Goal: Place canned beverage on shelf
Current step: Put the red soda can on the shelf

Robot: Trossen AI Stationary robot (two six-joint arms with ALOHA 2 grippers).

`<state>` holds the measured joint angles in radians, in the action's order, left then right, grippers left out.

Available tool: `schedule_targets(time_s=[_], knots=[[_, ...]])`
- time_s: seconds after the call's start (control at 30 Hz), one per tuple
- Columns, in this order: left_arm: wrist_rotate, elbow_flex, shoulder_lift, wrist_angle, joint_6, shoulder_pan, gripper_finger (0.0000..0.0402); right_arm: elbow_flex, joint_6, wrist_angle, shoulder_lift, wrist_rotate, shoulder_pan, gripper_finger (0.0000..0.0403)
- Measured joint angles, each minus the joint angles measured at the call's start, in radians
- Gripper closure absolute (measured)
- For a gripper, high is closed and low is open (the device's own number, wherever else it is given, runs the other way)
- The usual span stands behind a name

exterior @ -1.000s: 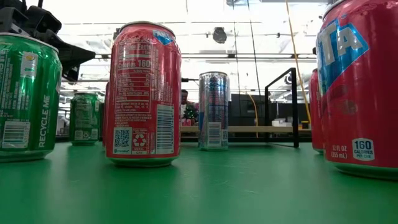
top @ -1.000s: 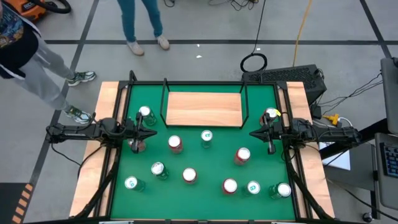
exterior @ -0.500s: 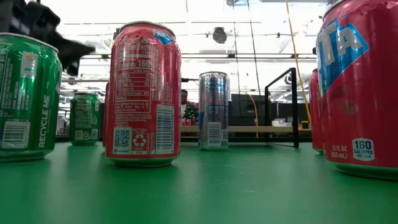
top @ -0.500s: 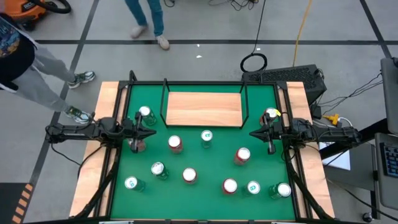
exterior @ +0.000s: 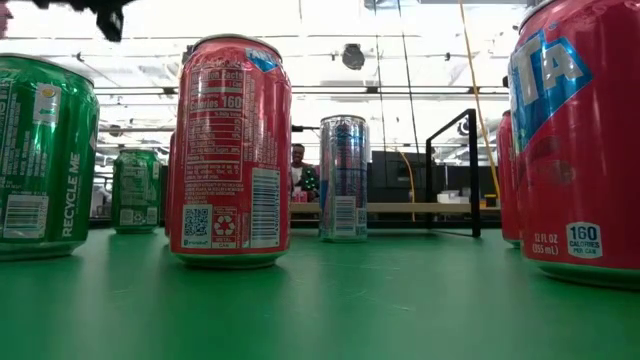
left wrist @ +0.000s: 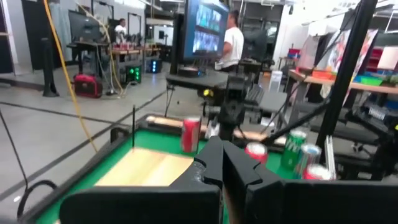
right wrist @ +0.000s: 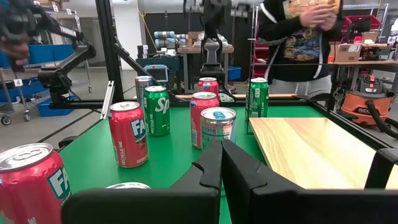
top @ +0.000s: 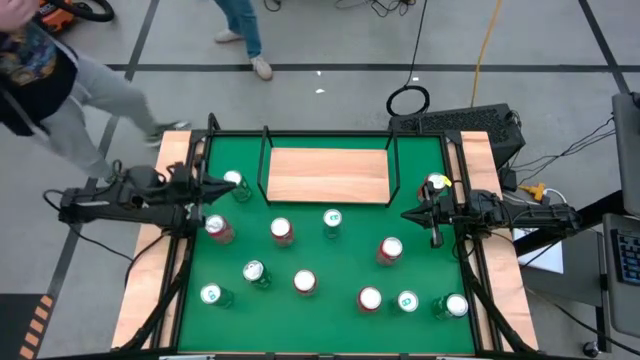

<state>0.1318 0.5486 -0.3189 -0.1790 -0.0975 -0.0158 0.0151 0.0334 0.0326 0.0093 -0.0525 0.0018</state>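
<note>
The shelf (top: 328,175), a light-wood board with a thin black rail, lies at the far middle of the green table; nothing stands on it. Several red, green and silver cans stand upright on the green top, among them a red can (top: 218,228), a green can (top: 233,182) and a silver can (top: 332,219). My left gripper (top: 220,184) is shut and holds nothing, raised above the table's left side near the green can; it points level toward the right. My right gripper (top: 405,214) is shut on nothing, level at the right side, pointing left across the cans (right wrist: 217,127).
A person (top: 60,90) walks close by the table's far left corner, and another stands beyond the far edge. Pale wooden strips (top: 150,270) run along both table sides. Black frame tubes (top: 190,240) border the green top. The nearest cans crowd the near half.
My left gripper has gone up higher above the table, still shut and level, and has left the low view's upper left corner almost wholly. The red can under it now shows from above. A person has stepped along the far left corner.
</note>
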Motion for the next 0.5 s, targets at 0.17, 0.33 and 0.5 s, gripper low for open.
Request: schedule_targets(time_s=[0.17,0.33,0.5], knots=[[0.001,0.174,-0.125,-0.083,0.0,0.0,0.0402,0.0,0.0,0.0,0.0,0.0,0.0,0.0403],[0.001,0.342,-0.251,-0.172,-0.001,0.0,0.0402,0.0,0.0,0.0,0.0,0.0,0.0,0.0403],[0.001,0.475,-0.361,-0.177,-0.001,0.0,0.0402,0.0,0.0,0.0,0.0,0.0,0.0,0.0403]])
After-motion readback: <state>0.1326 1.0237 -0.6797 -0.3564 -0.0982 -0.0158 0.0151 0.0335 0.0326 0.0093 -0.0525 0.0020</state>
